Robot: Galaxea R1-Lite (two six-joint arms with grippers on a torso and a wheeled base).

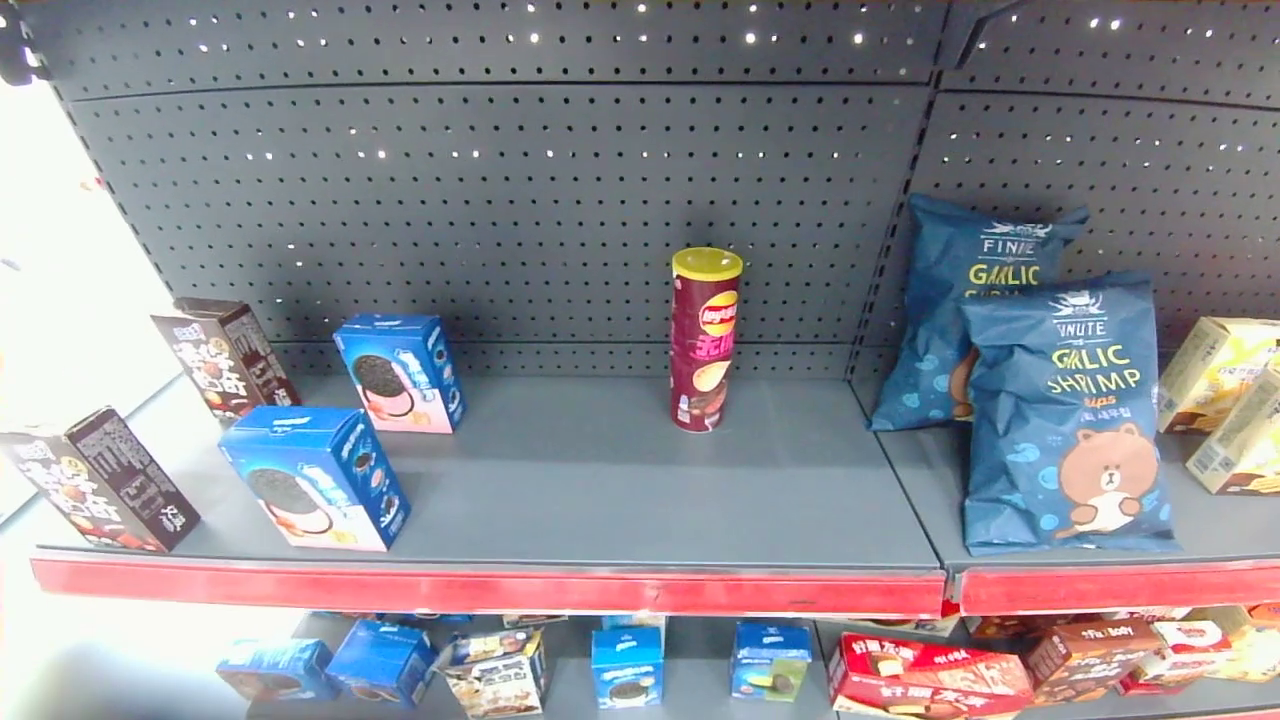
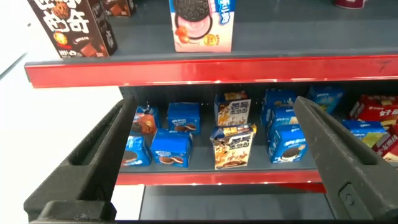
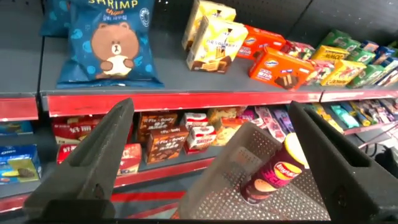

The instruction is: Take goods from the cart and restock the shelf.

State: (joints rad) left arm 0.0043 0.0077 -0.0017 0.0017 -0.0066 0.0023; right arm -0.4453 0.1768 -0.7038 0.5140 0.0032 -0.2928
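Left fingers (image 2: 93, 165) stand spread wide with nothing between them. We see them in front of the red front edge of the grey metal shelf (image 1: 600, 480), facing the tier below it, where small blue cookie cartons (image 2: 171, 146) sit in rows. Right fingers (image 3: 93, 165) are spread just as wide and grip nothing. Beneath the gap between them is the grey perforated cart basket (image 3: 214, 186). A maroon cylindrical chip can with a yellow lid (image 3: 273, 174) lies tilted in it, clear of both fingers.

Beyond the right fingers we see a blue snack bag printed with a brown bear (image 3: 109, 40) standing near the shelf's front edge. Pale yellow cartons (image 3: 211, 37) stand beside it, and orange cartons (image 3: 283, 65) sit farther along.

From the head view, a second maroon chip can (image 1: 705, 340) stands upright near the back of the shelf, close to the dark pegboard wall (image 1: 500, 200) and well apart from the other goods. To its left stand two blue cookie boxes, the rear one (image 1: 400, 372) near the back and the front one (image 1: 315, 480) close to the red edge. Farther left are two dark brown boxes (image 1: 100, 480), also one behind the other. To the can's right, past the shelf divider, two of the blue bags lean one before the other.
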